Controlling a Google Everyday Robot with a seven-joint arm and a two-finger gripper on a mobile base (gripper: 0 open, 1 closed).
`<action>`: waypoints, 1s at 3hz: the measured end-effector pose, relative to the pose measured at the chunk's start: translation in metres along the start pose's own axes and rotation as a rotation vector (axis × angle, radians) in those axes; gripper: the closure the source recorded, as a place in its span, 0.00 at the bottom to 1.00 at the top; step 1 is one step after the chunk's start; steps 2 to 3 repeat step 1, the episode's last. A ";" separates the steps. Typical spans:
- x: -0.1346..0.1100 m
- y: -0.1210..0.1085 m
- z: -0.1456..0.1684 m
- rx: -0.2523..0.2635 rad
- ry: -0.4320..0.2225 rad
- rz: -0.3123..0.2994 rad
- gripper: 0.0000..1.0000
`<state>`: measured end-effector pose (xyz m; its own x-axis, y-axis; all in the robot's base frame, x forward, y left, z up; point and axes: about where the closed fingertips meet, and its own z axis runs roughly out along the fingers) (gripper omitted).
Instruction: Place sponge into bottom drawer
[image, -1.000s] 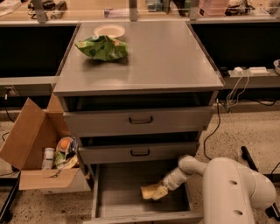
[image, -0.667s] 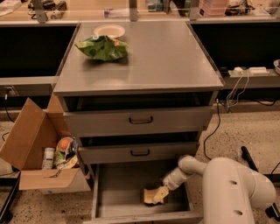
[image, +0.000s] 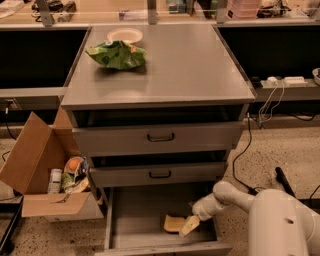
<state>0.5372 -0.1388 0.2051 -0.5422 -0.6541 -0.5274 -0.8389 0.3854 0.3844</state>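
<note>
Fingers (image: 190, 225) of the gripper (image: 186, 229) point down into the bottom drawer (image: 108, 220), low in the frame and a little right of the middle. One pale finger touches the right edge of the sponge (image: 173, 223); the fingers are open and are not clasping it. The sponge lies on the drawer floor, near the front wall and right of the centre. The drawer is pulled out and holds only the sponge and the gripper tip. The white arm (image: 235, 196) comes into it from the lower right corner of the frame.

Above it are two grey drawers, the middle drawer (image: 200, 174) and the top drawer (image: 200, 137), each with a black handle and a dark gap over it. On the cabinet top (image: 190, 70), in the upper left part, a green snack bag (image: 117, 54) lies just in front of a white plate (image: 125, 35).

At the left edge stands an open cardboard box (image: 30, 160) on the floor. Inside it are a small pale bottle (image: 54, 181) and some mixed packets (image: 75, 175), one of them orange.
</note>
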 end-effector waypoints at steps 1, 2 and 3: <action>0.002 0.011 -0.013 0.018 -0.064 -0.043 0.00; 0.002 0.011 -0.013 0.018 -0.064 -0.043 0.00; 0.002 0.011 -0.013 0.018 -0.064 -0.043 0.00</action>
